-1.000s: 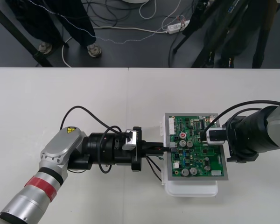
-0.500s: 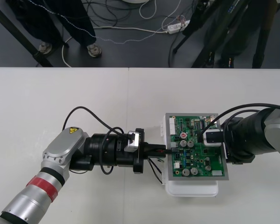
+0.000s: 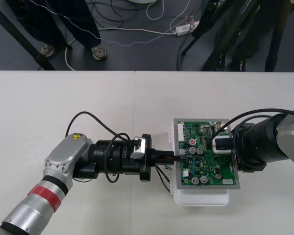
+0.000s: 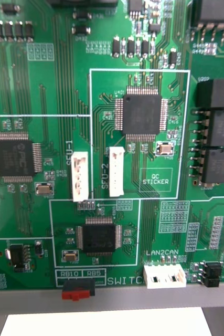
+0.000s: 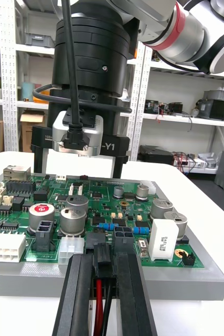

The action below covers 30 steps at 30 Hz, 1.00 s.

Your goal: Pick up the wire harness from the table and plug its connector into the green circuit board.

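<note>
The left gripper point(image 3: 165, 157) is working at the left edge of the board point(image 3: 213, 161), its fingers point(image 5: 80, 286) pinching tight on the plug point(image 5: 102, 261). Red and black wires point(image 5: 99, 310) are trailing back between them, away from the board. The plug is sitting level with the board's edge sockets, nosing against a black header point(image 5: 123, 236); whether it is seated I cannot tell.

To finish well, the push should be going straight in along the board's surface, square to the socket and slow, so no pins are bending.

The right gripper point(image 5: 78, 169) is standing on the board's opposite side, fingers spread wide and holding nothing, tips down at the table just beyond the board, seemingly bracing it.

Crowding the target on the board are a white connector point(image 5: 71, 247), silver capacitors point(image 5: 72, 219) and a white block point(image 5: 161, 239); a sideways slip would be risking them. Slack wire is looping beside the board's base point(image 3: 201, 198).
</note>
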Motion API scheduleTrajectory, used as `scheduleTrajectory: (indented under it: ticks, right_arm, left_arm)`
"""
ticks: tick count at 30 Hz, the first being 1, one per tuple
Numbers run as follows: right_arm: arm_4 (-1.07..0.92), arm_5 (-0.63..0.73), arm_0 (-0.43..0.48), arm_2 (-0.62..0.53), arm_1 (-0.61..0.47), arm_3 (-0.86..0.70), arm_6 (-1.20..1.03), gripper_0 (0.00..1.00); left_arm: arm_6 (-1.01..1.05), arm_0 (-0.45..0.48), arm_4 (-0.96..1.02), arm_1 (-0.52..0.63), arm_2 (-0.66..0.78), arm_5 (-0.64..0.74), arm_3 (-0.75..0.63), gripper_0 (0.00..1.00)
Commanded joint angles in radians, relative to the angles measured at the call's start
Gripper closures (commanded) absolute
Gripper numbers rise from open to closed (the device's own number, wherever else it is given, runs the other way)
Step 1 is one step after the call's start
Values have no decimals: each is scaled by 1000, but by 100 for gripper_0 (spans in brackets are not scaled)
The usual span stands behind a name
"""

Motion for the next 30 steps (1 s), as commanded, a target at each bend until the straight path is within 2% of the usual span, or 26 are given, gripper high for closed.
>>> scheduleTrajectory:
  ticks: [1, 30]
  right_arm:
    - [-3, 2, 9, -1, 15, -42, -19, 0]
    - [-8, -27, 10, -3, 27, -42, -18, 0]
  left_arm:
    - [-94, -43, 18, -23, -32, 29, -12, 100]
    - [-124, -40, 13, -3, -32, 61, -12, 100]
